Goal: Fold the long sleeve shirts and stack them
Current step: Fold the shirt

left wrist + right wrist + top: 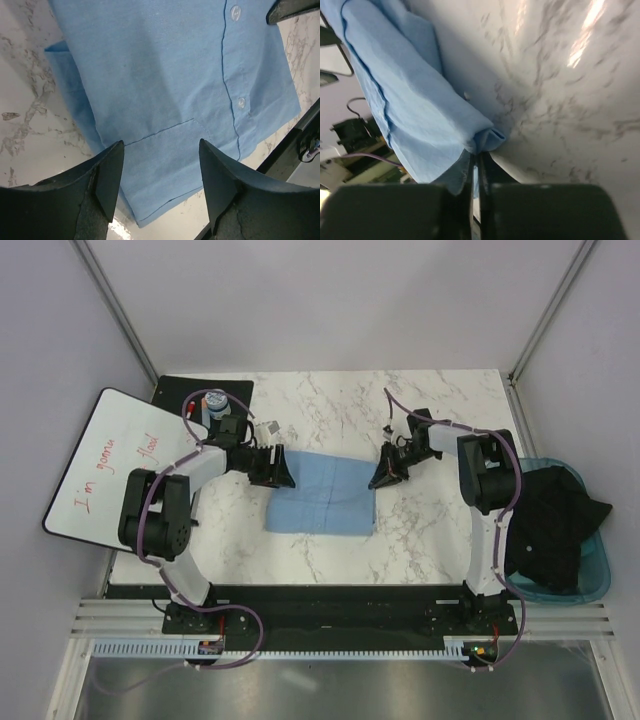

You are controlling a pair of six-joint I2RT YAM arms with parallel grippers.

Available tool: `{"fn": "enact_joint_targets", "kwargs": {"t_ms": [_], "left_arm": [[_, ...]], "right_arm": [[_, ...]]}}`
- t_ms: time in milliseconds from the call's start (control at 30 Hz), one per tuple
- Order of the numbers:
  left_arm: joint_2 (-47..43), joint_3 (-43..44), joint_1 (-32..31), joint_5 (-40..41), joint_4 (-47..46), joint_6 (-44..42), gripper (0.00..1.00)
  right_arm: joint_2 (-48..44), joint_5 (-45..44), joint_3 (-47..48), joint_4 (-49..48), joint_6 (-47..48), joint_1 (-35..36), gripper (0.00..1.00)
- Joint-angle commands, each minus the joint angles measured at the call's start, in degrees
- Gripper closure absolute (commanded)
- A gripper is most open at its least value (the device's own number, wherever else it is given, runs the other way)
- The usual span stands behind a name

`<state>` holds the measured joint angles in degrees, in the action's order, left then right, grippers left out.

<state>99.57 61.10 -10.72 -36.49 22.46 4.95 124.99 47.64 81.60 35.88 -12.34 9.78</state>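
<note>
On the table (440, 530), the shirt (320, 495) runs left-right, right pincer (478, 165) pinching its end, left pincer (161, 145) released.

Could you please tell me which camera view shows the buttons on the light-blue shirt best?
The left wrist view: the small white round buttons sit close and sharp on the folded light-blue cloth shirt. The top external view shows the shirt from above, buttons too small to see; the right wrist view shows a long stretch of it and its pinched corner.
</note>
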Motion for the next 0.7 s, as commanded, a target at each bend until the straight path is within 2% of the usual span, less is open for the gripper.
{"fn": "enact_joint_targets", "kwargs": {"t_ms": [0, 133, 200, 267, 333, 367, 433, 500, 600, 667], "left_arm": [[3.9, 2.8, 0.5, 0.2, -4.2, 3.6, 0.32], [7.6, 7.4, 0.6, -1.2, -4.5, 3.2, 0.38], [8.0, 9.9, 1.4, -1.4, -4.4, 2.1, 0.39], [6.9, 11.0, 2.9, -4.2, -4.4, 1.6, 0.38], [3.2, 10.5, 3.6, -7.3, -4.4, 0.9, 0.36], [1.5, 9.7, 3.6, -8.7, -4.4, 0.7, 0.35], [-3.7, 8.1, 3.5, -12.8, -4.5, 1.8, 0.33], [-6.7, 4.7, 2.6, -16.1, -5.2, 4.5, 0.31], [-11.1, -1.1, -1.5, -18.8, -8.6, 9.6, 0.26], [-12.0, -5.6, -3.2, -20.7, -12.2, 16.3, 0.22]], "right_arm": [[4.2, -4.1, 6.5, -4.3, 0.1, -0.6, 1.0], [6.6, -4.2, 13.5, -5.1, -0.9, -1.2, 1.0], [5.6, -3.2, 14.0, -4.7, -1.9, -1.5, 0.82], [2.0, -2.2, 12.8, -4.3, -1.8, -2.7, 0.51], [-1.0, -0.8, 11.4, -3.7, -0.6, -4.0, 0.4], [-4.5, -0.9, 11.4, -1.7, 1.9, -4.4, 0.27], [-8.3, 0.8, 11.1, -0.3, 4.4, -5.0, 0.1], [-14.3, 3.1, 9.4, 0.1, 5.7, -4.9, 0.03], [-19.2, 10.1, 4.8, -0.8, 3.1, 0.0, 0.02], [-21.0, 15.0, -1.1, -5.1, -1.6, 3.3, 0.02]]}}
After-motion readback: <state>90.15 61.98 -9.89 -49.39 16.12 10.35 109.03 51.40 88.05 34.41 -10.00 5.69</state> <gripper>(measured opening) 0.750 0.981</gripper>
